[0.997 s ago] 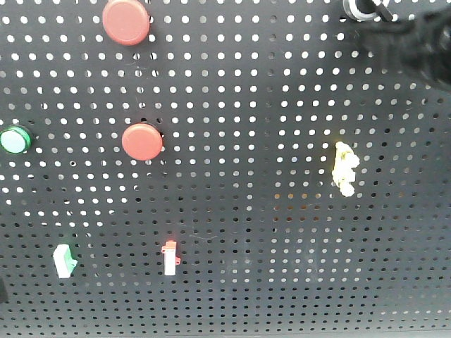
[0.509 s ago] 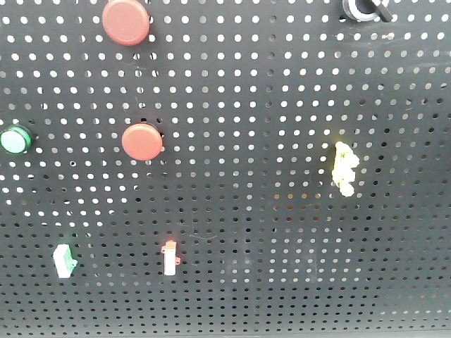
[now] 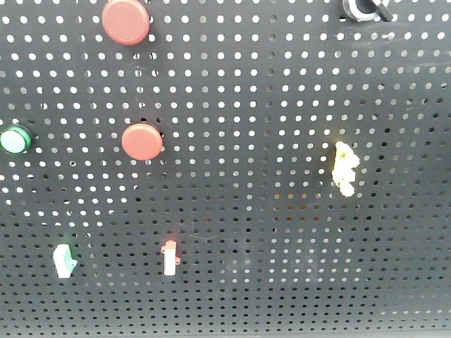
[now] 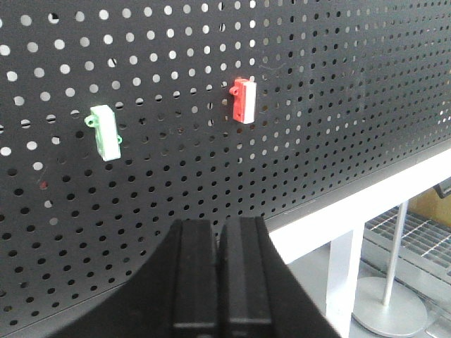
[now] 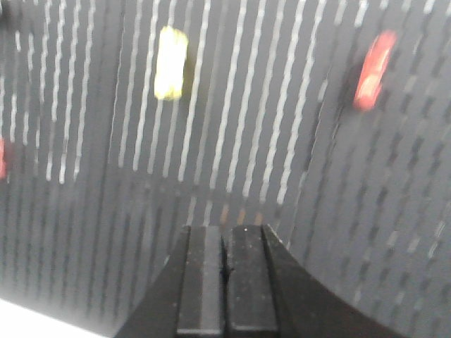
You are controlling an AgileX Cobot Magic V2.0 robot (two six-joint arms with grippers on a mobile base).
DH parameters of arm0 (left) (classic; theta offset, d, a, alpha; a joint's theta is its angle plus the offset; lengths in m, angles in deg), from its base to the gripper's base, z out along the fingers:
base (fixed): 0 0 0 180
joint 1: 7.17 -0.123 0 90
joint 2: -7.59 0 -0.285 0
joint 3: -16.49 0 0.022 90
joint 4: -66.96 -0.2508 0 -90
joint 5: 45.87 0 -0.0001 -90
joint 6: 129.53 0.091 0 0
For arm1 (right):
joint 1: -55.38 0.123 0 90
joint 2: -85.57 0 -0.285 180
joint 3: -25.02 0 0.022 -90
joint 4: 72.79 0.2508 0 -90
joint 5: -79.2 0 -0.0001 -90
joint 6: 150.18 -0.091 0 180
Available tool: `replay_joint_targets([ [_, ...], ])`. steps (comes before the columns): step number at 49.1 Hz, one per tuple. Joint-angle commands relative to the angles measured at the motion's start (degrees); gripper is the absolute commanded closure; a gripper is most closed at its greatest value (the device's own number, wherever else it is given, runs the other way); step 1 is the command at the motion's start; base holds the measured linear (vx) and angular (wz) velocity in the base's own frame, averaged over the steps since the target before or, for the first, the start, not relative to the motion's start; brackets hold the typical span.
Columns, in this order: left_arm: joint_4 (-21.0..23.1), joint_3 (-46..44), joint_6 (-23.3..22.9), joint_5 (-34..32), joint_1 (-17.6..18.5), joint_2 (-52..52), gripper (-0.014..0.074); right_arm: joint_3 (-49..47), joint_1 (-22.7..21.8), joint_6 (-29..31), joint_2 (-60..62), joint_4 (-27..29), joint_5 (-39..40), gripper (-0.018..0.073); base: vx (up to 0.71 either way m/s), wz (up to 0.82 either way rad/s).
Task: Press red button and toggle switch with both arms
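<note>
Facing the pegboard (image 3: 282, 84), both arms sit low: the red button (image 3: 126, 21) is at the top left and the toggle switch (image 3: 365, 8) at the top right, above the clenched left gripper (image 4: 218, 236) and clenched right gripper (image 5: 227, 243).

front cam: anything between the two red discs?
Nothing. Only bare pegboard between the red button and the smaller red disc, per the front-facing view.
</note>
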Motion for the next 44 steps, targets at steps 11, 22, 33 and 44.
replay_joint_targets([
  [11, 0.8, -1.4, -0.1, -3.5, -0.1, 0.8, 0.0594, -1.3, -0.3, 0.0, -0.8, 0.3, 3.1, 0.0562, 0.0, 0.0],
  [22, -2.1, -1.0, -0.1, -3.7, -0.9, 0.6, 0.0594, -1.3, -0.3, 0.0, -0.8, 0.3, 3.1, 0.0562, 0.0, 0.0],
  [33, -20.8, 5.2, -10.7, -4.8, -10.1, -5.4, 0.0594, -1.3, -0.3, 0.0, -0.8, 0.3, 3.1, 0.0562, 0.0, 0.01],
  [44, -31.0, 14.5, -30.0, -6.1, -12.2, -13.9, 0.0594, -1.3, -0.3, 0.0, -0.8, 0.3, 3.1, 0.0562, 0.0, 0.0],
])
